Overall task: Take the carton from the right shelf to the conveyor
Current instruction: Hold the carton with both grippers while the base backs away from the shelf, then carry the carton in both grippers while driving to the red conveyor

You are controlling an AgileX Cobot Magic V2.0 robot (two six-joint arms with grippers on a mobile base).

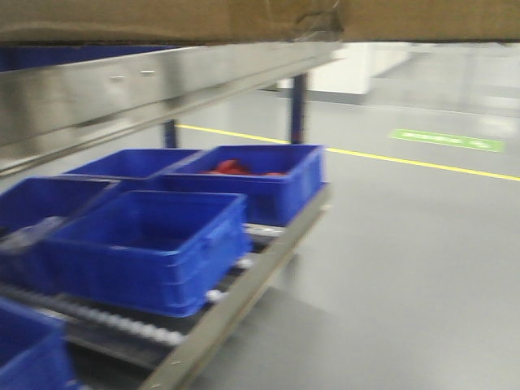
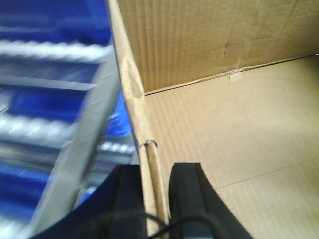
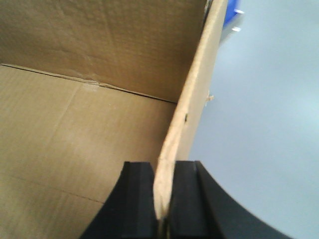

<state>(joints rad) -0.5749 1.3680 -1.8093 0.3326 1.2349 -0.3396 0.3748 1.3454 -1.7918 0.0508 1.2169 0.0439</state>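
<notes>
The brown carton (image 1: 244, 18) fills the top edge of the front view, its underside above the steel rail of the left shelf. In the left wrist view my left gripper (image 2: 154, 191) is shut on the carton's left wall (image 2: 130, 89), one finger outside, one inside. The right wrist view has my right gripper (image 3: 163, 191) shut on the carton's right wall (image 3: 197, 94) the same way. The open inside of the carton (image 2: 234, 124) shows bare cardboard. The conveyor is out of view.
Several blue plastic bins (image 1: 154, 244) stand on the roller level (image 1: 130, 325) below the rail; one far bin (image 1: 252, 175) holds something red. Grey floor (image 1: 406, 260) with a yellow line (image 1: 422, 161) lies to the right. Blue uprights (image 1: 298, 110) stand behind.
</notes>
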